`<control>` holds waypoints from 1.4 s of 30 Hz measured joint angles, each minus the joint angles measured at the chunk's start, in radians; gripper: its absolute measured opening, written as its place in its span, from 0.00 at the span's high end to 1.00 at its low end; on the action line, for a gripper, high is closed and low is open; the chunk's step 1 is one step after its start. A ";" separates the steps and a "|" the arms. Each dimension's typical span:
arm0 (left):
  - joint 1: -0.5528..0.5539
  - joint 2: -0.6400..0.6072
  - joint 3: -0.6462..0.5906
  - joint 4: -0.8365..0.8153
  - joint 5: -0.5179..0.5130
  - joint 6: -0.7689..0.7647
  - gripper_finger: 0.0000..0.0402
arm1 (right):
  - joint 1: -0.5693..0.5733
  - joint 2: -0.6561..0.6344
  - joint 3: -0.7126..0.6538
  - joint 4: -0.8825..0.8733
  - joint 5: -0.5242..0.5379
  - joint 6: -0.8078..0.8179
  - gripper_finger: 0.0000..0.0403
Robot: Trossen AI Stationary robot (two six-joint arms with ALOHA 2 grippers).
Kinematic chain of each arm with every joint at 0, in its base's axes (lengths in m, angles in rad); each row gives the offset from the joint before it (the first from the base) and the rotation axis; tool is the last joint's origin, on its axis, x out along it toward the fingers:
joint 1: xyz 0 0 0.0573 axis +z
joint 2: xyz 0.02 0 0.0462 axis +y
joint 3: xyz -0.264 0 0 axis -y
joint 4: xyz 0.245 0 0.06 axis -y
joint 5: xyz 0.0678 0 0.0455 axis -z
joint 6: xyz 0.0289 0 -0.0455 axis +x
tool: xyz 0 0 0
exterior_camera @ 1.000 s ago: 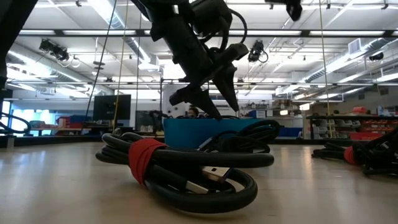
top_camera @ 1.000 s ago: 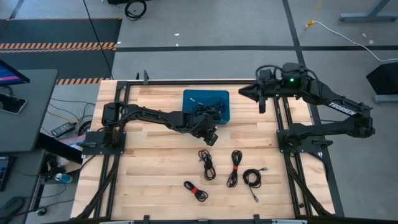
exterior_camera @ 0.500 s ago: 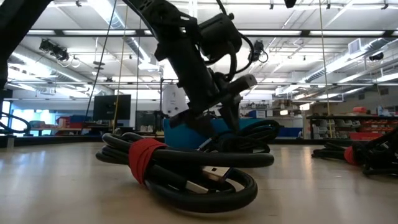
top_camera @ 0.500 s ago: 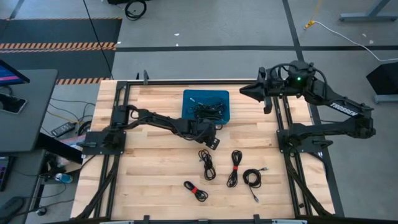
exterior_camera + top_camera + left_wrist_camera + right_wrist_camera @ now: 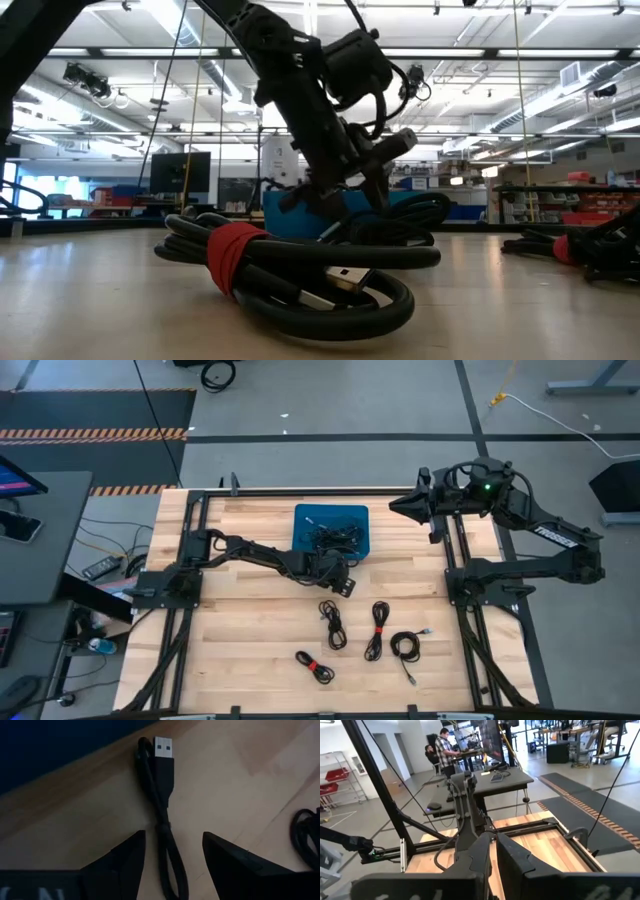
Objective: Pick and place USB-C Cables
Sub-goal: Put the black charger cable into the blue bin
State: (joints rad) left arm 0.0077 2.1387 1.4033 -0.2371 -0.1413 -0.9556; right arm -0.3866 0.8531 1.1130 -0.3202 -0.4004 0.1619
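The left tool [image 5: 172, 865] is held open low over the bench [image 5: 250, 650], its fingers either side of a black cable [image 5: 162, 785]. The right tool [image 5: 400, 506] is held closed and empty above the far right corner.

Much of the cable work sits out of clear sight.
In the left wrist view the cable [image 5: 165, 815] runs off the frame's edge between the dark fingers [image 5: 122, 865]. The blue bin [image 5: 306, 518] holds a tangle too small to count. In the low view a bundle [image 5: 590, 248] is cut off at the edge.
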 joint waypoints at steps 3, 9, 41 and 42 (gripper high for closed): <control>-0.001 0.013 0.001 0.005 0.010 -0.004 0.49 | 0.000 -0.015 0.000 0.006 -0.001 -0.001 0.90; 0.004 0.015 0.000 0.002 0.029 -0.033 0.62 | -0.001 -0.040 0.000 0.010 -0.002 -0.005 0.90; 0.005 -0.155 0.681 -0.799 0.004 0.807 0.97 | -0.002 -0.058 0.000 0.013 -0.014 -0.016 0.90; 0.021 -0.155 0.703 -0.829 0.003 0.852 0.97 | -0.002 -0.058 0.000 0.012 -0.014 -0.016 0.90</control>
State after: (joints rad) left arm 0.0290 1.9839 2.1063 -1.0658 -0.1379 -0.1033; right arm -0.3882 0.7952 1.1130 -0.3077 -0.4144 0.1459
